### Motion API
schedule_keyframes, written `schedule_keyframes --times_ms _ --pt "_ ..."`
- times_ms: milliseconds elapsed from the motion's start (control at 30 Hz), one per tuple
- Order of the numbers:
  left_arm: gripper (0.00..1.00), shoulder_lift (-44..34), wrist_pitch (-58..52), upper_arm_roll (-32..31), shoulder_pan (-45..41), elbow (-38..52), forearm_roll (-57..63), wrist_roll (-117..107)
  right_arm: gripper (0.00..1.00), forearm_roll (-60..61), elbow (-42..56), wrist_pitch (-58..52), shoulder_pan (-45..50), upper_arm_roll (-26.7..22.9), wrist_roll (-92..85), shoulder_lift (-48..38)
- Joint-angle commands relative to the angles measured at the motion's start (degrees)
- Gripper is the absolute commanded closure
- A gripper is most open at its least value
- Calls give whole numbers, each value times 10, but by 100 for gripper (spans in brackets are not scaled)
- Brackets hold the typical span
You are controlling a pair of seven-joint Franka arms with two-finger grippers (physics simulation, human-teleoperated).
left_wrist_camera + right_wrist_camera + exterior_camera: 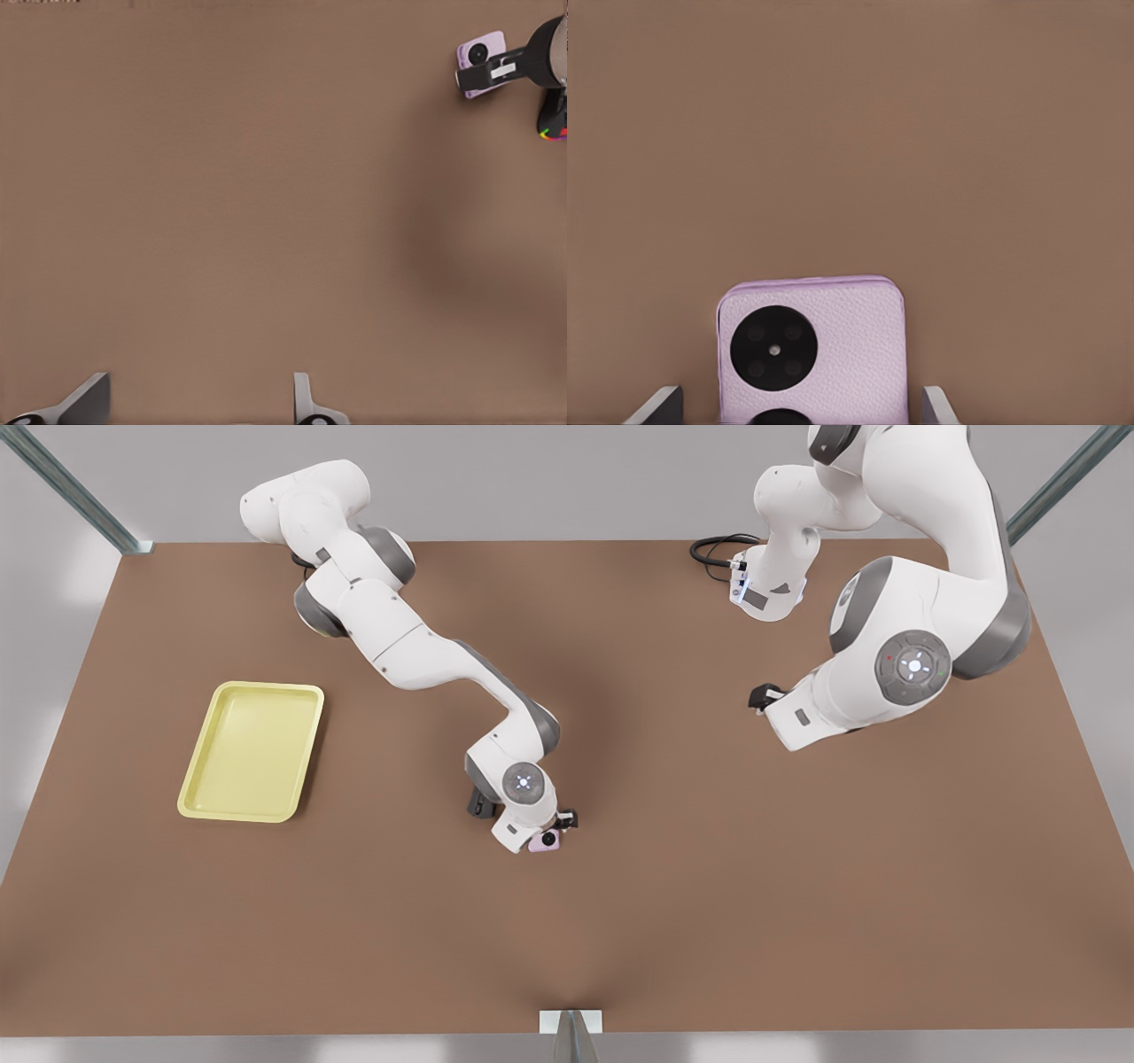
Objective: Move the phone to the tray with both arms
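My right gripper [547,834] sits low over the phone [544,841], near the middle of the brown table [709,886], its fingers [656,405] spread to either side of the pink body, so I'd centre, close squarely on the edges and lift straight before swinging toward the tray [252,749] on the front view's left. My left gripper [199,416] waits well apart on the front view's right, fingers spread on nothing.

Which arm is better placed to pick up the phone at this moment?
The right. The right gripper is over the phone, its fingers open either side of it. The left gripper waits open over bare table, with the phone farther off.
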Motion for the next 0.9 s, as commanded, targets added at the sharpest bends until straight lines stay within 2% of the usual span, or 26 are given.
schedule_keyframes --times_ms 0,333,800,867 --pt "0 2 4 0 0 0 0 22 0 -14 -1 4 2 0 -86 0" --pt "0 4 4 0 0 0 1 17 0 -30 -2 14 12 -1 -163 7" --pt "0 5 4 -1 0 0 1 17 0 -29 -2 31 10 -10 -155 9" --pt "0 5 4 -1 0 -1 2 17 3 -29 -2 31 10 -9 -155 10"
